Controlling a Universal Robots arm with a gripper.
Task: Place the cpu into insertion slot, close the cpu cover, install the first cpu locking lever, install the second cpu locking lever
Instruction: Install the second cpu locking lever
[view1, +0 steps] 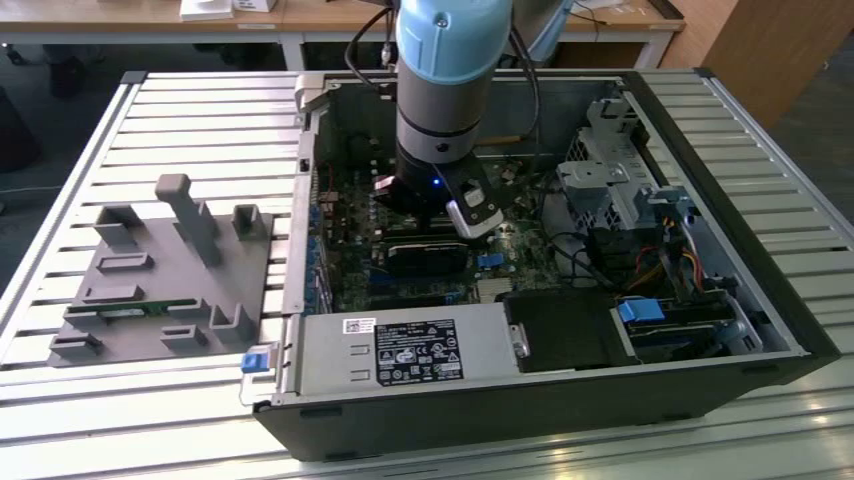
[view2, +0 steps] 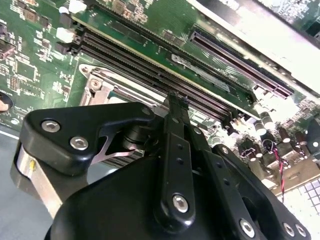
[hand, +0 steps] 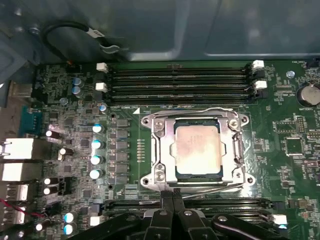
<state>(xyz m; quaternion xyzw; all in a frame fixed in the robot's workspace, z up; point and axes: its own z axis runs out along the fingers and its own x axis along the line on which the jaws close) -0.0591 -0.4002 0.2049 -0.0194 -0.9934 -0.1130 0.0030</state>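
In the first wrist view the cpu (hand: 196, 150), a square chip with a dull silver top, lies flat in the insertion slot on the green motherboard. The cpu cover (hand: 164, 150), a thin silver frame, lies down around it. A thin wire lever (hand: 200, 110) runs along the socket's edge toward the memory slots and down one side. My gripper (hand: 172, 196) is shut, its black fingertips pressed together just at the socket's other edge. In the second wrist view the gripper (view2: 176, 102) hovers over the socket frame (view2: 97, 85). The exterior view has the gripper (view1: 420, 215) low inside the open computer case.
Long black memory slots (hand: 180, 82) run beside the socket, and capacitors (hand: 96, 144) stand on another side. In the exterior view the power supply (view1: 400, 352), a black module (view1: 427, 258) and the drive cage (view1: 601, 180) crowd the case. A grey fixture (view1: 160, 270) sits on the exterior view's left.
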